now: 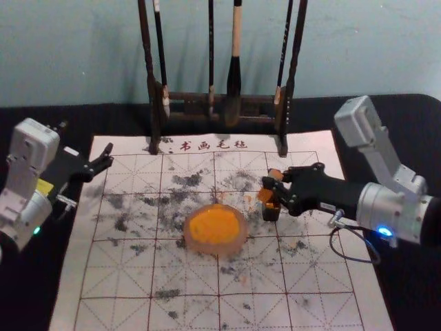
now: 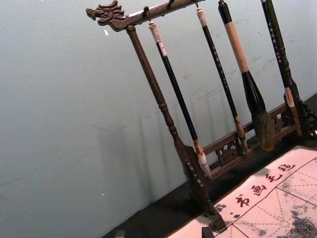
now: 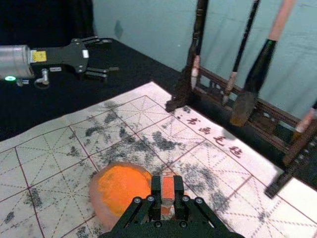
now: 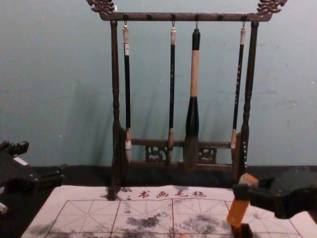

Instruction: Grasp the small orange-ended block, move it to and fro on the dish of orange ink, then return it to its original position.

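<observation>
My right gripper [image 1: 277,192] is clamped on the small orange-ended block [image 1: 266,196], to the right of the round, pinkish-rimmed dish of orange ink [image 1: 214,251]. I have the block between my fingertips, off the dish and tilted, its lower orange end leaning toward the dish's side. Just beneath that end, beside the dish, sits a small dark block-like piece [image 1: 271,213]; whether the two touch, I can't tell. My left gripper [image 1: 109,155] is parked well to the left of the dish, fingers apart. Under the dish spreads a white, red-gridded sheet [image 1: 114,303] blotched with dark ink, on the black worktop [image 1: 406,276]. Behind the dish stands a carved dark wooden rack [image 4: 183,17] with four hanging brushes [image 4: 194,74].
</observation>
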